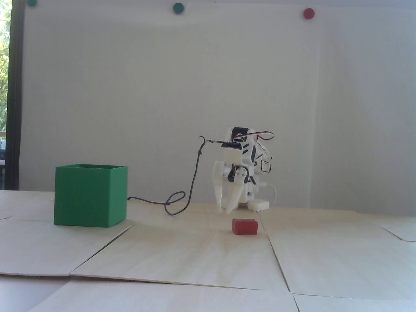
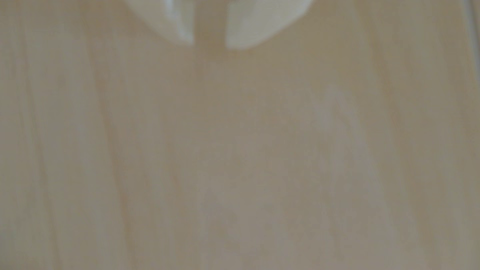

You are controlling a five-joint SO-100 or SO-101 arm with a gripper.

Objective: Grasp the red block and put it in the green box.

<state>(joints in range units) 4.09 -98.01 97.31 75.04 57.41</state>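
A: Report the gripper condition.

B: In the fixed view the white gripper (image 1: 225,210) points down at the table (image 1: 182,253), its tips close to the surface. The two fingers converge to a narrow gap at the tips. The wrist view shows the gripper (image 2: 210,46) entering from the top edge, with bare wood grain visible through the slit between the tips. Nothing is held. The fingers stand close together but not in contact; the wrist picture is heavily blurred, so the slit width is approximate only.

A: Location of the red block?

B: The red block (image 1: 245,226) lies flat on the table, nearer the camera than the gripper and slightly right of its tips in the fixed view. It is near the tips but apart from them. It does not appear in the wrist view.

A: And the green box?

B: The green box (image 1: 90,195) stands upright on the table at the left of the fixed view, open top up, well apart from the block and the gripper. A dark cable (image 1: 191,182) runs from the arm's upper section down to the table and loops toward the box.
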